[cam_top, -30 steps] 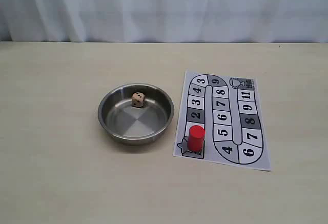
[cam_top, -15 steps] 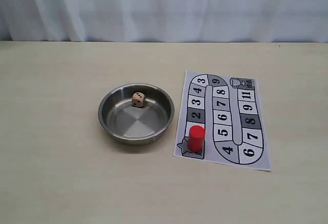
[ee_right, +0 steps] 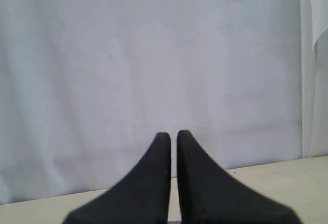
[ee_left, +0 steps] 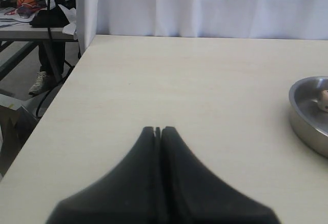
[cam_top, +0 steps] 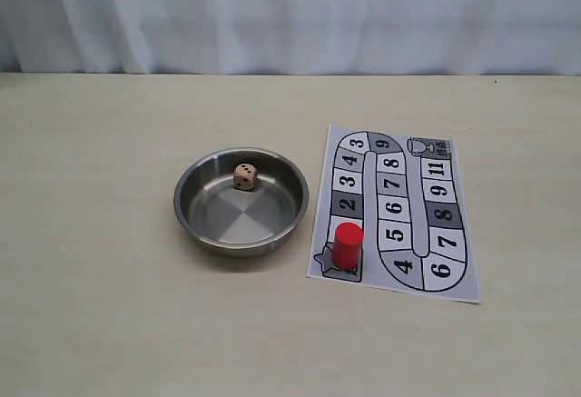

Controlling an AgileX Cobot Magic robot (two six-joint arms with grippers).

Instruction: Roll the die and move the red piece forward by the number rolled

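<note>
Left gripper (ee_left: 158, 130), seen through its own wrist camera, is held well above the pale wooden table (cam_top: 100, 279) with its black fingers pressed together and nothing between them; the steel bowl (ee_left: 307, 111) sits off to one side of it, well apart. Right gripper (ee_right: 173, 133) points at the white curtain (ee_right: 154, 55) with its fingers drawn nearly flat against each other, only a thin slit showing, and nothing held.

Nearest the exterior camera, the red piece (cam_top: 347, 245) stands upright just to the right of the bowl (cam_top: 243, 224), close to its near rim but not touching it. It rests on the starred square at the near corner of the paper game board (cam_top: 392, 208), whose numbered track winds away along the bowl's right side.

Inside the bowl, the die (cam_top: 244, 176) lies on the floor toward the far wall, with dark pips on the face turned to the camera; they look like three, though they are too small to count with confidence.

Beyond the bowl the bare table runs back to the curtain (cam_top: 290, 15).
</note>
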